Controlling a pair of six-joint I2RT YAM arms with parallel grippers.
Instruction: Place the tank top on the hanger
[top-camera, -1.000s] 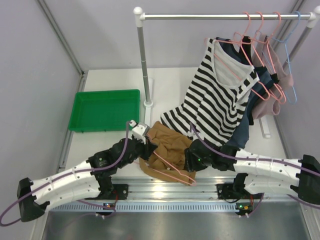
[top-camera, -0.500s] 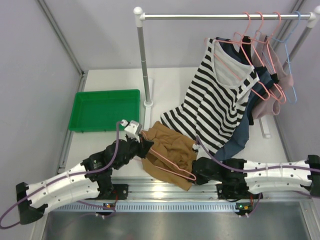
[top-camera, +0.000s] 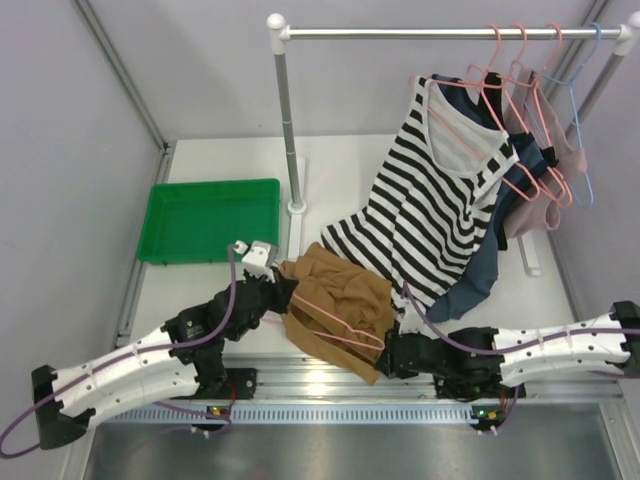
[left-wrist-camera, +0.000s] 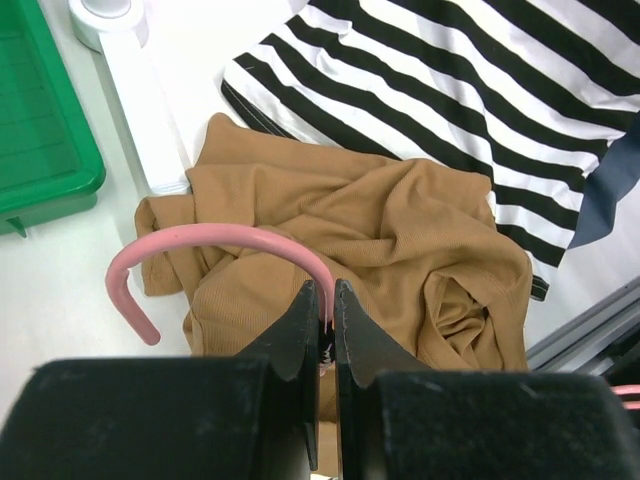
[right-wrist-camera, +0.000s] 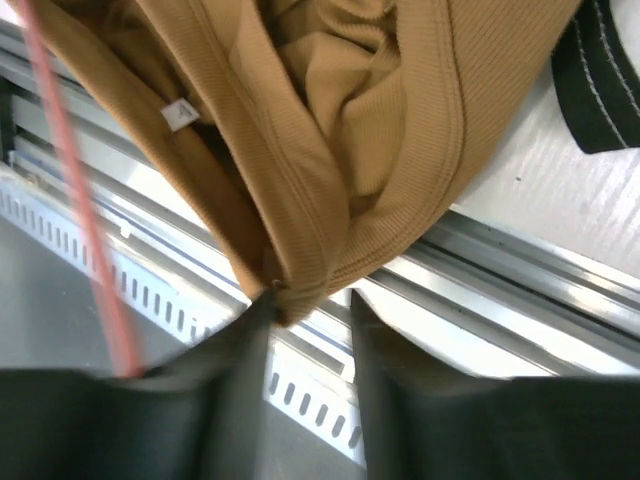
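Tabletop (top-camera: 340, 170); tank top (right-wrist-camera: 400, 120) label (right-wrist-camera: 180, 115) only wrist-visible

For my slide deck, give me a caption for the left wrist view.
Left end effector pinches the pink hanger by its hook over the crumpled brown tank top.

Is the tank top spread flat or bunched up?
Bunched up: the tank top shows deep crumpled folds, the hanger lying across it, one edge at the open right claw.
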